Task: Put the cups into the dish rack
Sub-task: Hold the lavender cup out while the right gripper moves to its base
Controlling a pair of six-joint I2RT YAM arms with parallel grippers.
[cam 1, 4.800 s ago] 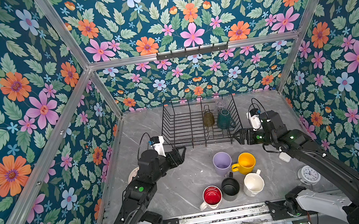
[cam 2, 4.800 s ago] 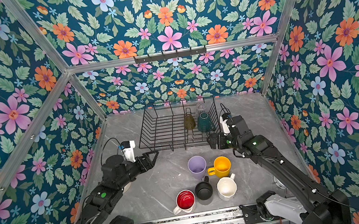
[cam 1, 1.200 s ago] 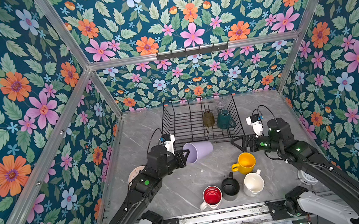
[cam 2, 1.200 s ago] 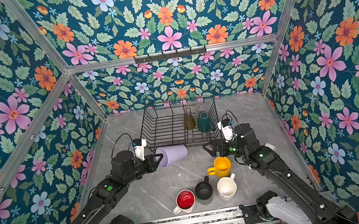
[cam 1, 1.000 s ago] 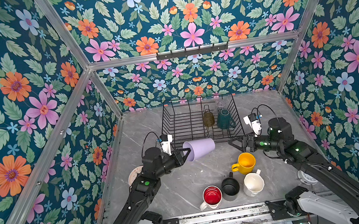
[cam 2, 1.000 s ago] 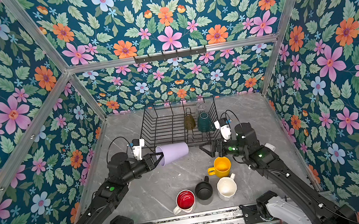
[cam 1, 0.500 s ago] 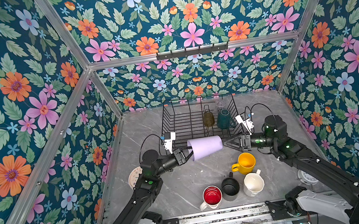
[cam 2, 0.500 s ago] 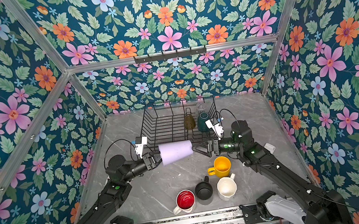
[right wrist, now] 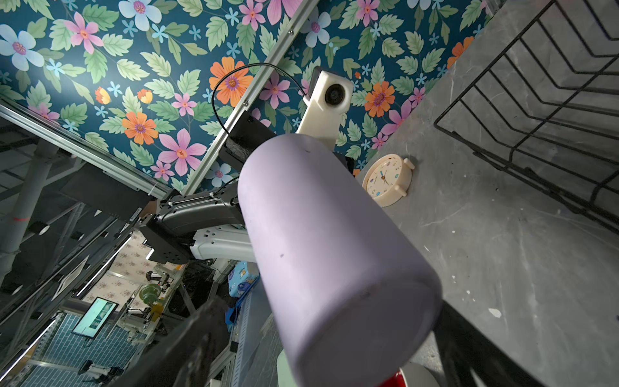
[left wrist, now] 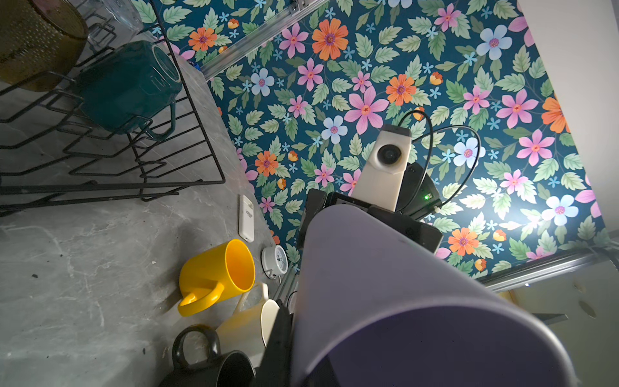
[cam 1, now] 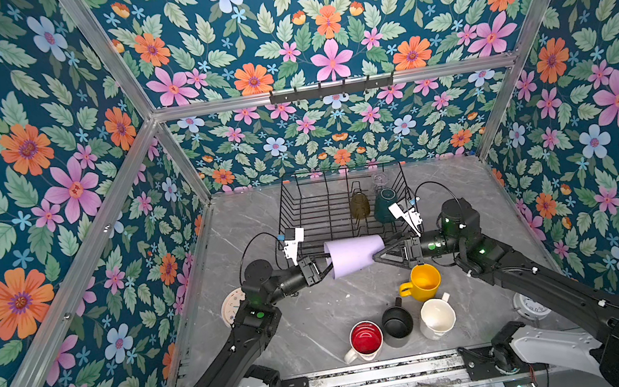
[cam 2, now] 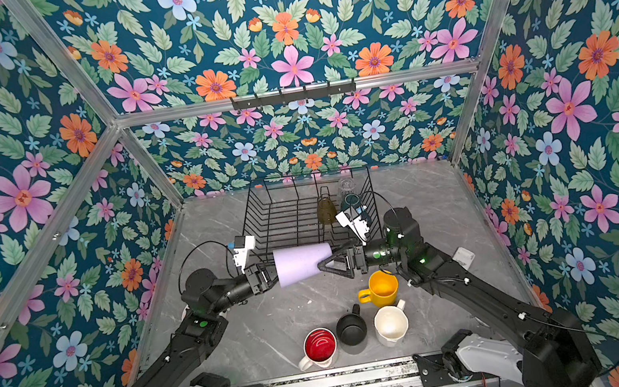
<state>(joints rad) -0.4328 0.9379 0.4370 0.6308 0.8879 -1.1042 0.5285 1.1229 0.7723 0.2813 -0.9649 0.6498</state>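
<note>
My left gripper (cam 1: 323,270) is clamped on the rim of the tumbler (cam 1: 355,254), holding it sideways in the air just in front of the rack (cam 1: 321,211). My right gripper (cam 1: 381,253) stands wide, its jaws straddling the base. I cannot tell if they touch.

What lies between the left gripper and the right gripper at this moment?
The lilac tumbler, held sideways in the air: left gripper shut on its rim, right gripper open, straddling its base. Both top views show it.
</note>
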